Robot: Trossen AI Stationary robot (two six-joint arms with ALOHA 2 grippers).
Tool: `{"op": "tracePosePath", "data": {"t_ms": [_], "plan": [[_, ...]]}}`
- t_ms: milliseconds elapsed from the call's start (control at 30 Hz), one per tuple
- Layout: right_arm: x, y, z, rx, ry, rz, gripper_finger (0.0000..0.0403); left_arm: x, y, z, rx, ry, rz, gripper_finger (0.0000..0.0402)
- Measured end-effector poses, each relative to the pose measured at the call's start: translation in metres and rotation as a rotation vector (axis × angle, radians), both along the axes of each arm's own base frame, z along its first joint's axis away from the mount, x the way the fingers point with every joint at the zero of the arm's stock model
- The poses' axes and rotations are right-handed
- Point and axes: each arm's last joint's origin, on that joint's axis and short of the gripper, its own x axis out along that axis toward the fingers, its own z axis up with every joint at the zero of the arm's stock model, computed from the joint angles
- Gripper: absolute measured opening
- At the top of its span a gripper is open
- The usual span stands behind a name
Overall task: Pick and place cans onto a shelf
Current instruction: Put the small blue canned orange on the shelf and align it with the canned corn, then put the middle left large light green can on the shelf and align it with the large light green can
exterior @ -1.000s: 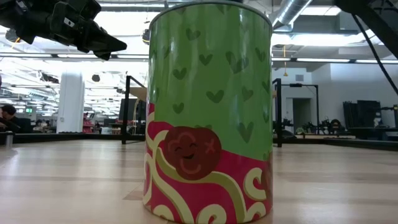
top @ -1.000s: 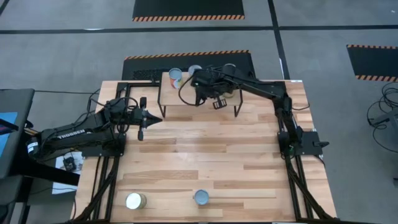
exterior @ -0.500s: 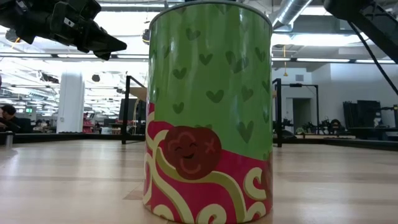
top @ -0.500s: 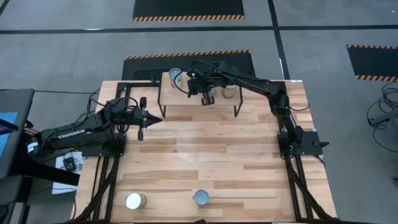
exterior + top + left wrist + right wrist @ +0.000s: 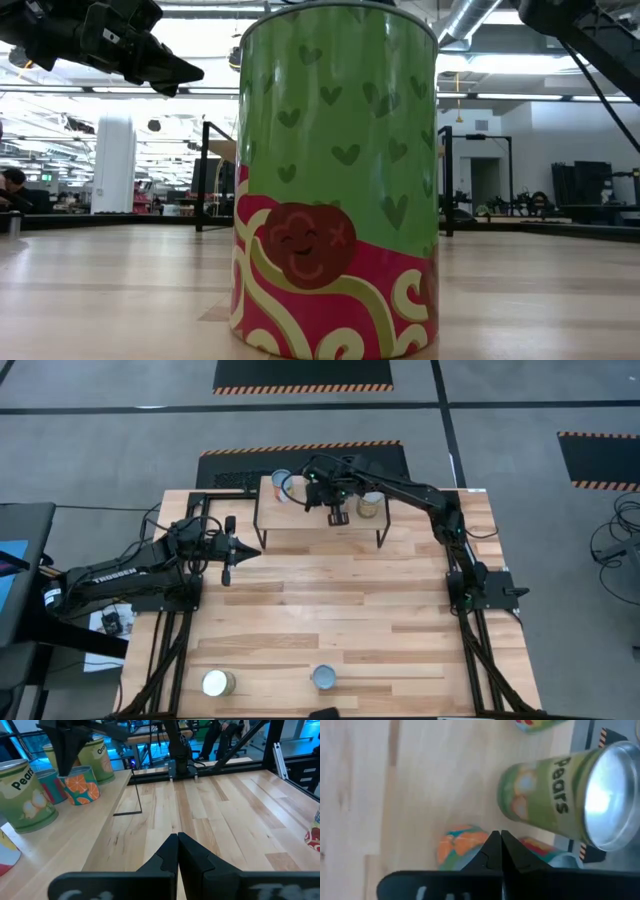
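Shelf (image 5: 318,510): the right arm covered much of its top, hiding some cans there.
Big green can (image 5: 337,180): it filled the middle of the low view and hid the middle of the shelf behind it.
Orange can (image 5: 461,847): partly hidden behind the right gripper (image 5: 499,851).
Pears can (image 5: 24,795): cut off at the picture's edge.

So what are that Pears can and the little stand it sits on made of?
The Pears can looks like metal: its round top is bright, silvery and reflective, with a matte green printed label, probably paper, around it. The shelf has a pale plank top with visible wood grain, likely unvarnished or satin wood, on thin black legs that look like painted metal.
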Motion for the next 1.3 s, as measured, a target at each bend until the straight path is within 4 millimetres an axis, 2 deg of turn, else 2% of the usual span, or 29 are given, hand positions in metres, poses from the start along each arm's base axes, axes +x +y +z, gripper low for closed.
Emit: {"op": "tracePosePath", "data": {"t_ms": [400, 567, 700, 833, 933, 1133, 1300], "plan": [[-0.003, -0.001, -0.001, 0.021, 0.006, -0.042, 0.0007, 0.0, 0.0, 0.0, -0.001, 0.001, 0.0, 0.0], [-0.006, 0.012, 0.017, -0.006, -0.05, -0.025, 0.0007, 0.0, 0.0, 0.0, -0.001, 0.001, 0.0, 0.0], [-0.009, 0.039, 0.036, -0.006, -0.111, 0.003, 0.0004, 0.0, 0.0, 0.0, -0.001, 0.001, 0.0, 0.0], [-0.018, 0.076, 0.055, 0.096, -0.188, 0.062, 0.0003, 0.0, 0.0, 0.0, -0.001, 0.002, 0.0, 0.0], [-0.023, 0.101, 0.06, 0.173, -0.256, 0.124, 0.0003, 0.0, 0.0, 0.0, -0.001, 0.002, 0.0, 0.0], [-0.028, 0.146, 0.034, 0.214, -0.392, 0.232, 0.0001, 0.0, -0.002, 0.0, -0.028, -0.003, -0.045, 0.0], [-0.042, 0.173, -0.017, 0.239, -0.552, 0.282, 0.0001, 0.002, -0.01, 0.0, -0.023, -0.008, -0.157, 0.0]]}}
